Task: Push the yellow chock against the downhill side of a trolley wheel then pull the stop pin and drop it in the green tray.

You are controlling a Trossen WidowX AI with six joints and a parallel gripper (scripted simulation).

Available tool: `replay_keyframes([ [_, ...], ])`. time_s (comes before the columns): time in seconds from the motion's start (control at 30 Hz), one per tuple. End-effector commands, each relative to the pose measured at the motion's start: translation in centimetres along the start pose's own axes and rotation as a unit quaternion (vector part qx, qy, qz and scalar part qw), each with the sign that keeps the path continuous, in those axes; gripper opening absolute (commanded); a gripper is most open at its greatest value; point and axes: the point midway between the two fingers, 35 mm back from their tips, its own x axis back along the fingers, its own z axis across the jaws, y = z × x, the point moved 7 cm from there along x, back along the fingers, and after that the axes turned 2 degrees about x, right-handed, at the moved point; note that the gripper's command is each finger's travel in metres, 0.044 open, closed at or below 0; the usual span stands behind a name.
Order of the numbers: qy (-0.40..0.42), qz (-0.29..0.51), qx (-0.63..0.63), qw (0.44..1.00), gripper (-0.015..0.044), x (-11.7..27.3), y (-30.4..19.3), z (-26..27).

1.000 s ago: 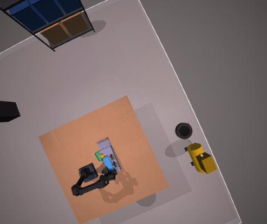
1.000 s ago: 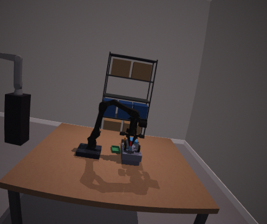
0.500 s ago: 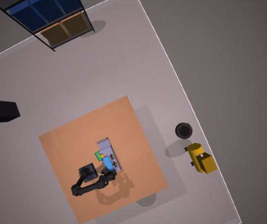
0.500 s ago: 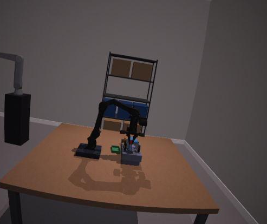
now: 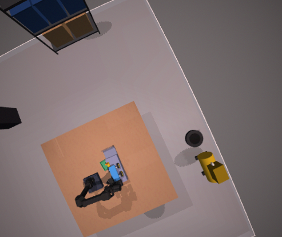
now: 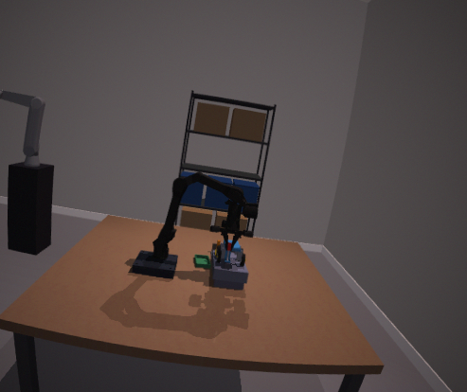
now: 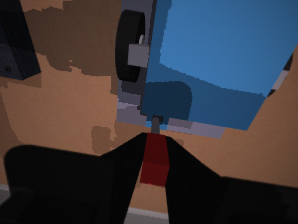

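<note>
The gripper (image 6: 229, 249) (image 7: 155, 149) is shut on the red-headed stop pin at the uphill end of the ramp (image 5: 109, 151) (image 6: 229, 276). The red head (image 7: 156, 159) is between the fingertips, and its grey shank (image 7: 155, 125) shows between the head and the trolley's end. Whether the shank is still in its hole cannot be told. The blue trolley (image 5: 114, 172) (image 7: 225, 55) stands on the ramp. The chock's orange handle (image 5: 107, 164) (image 6: 218, 243) shows near the trolley's downhill wheel on the tray side; contact is too small to tell. The green tray (image 5: 103, 164) (image 6: 202, 260) lies beside the ramp.
The arm's dark base (image 5: 98, 183) (image 6: 155, 269) (image 7: 20, 55) stands on the wooden table (image 5: 83, 143) (image 6: 161, 303), on the tray side of the ramp. The arm arches from it over the trolley's uphill end. A shelf rack and another arm on a pedestal stand beyond the table.
</note>
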Motion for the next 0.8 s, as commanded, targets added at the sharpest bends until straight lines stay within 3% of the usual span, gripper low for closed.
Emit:
replay_keyframes([
  [0.0, -0.001, 0.005, -0.003, 1.0, 0.0, 0.4, -0.2, 0.0],
  [0.77, -0.001, 0.006, -0.003, 1.0, 0.0, 0.9, -2.0, 0.0],
])
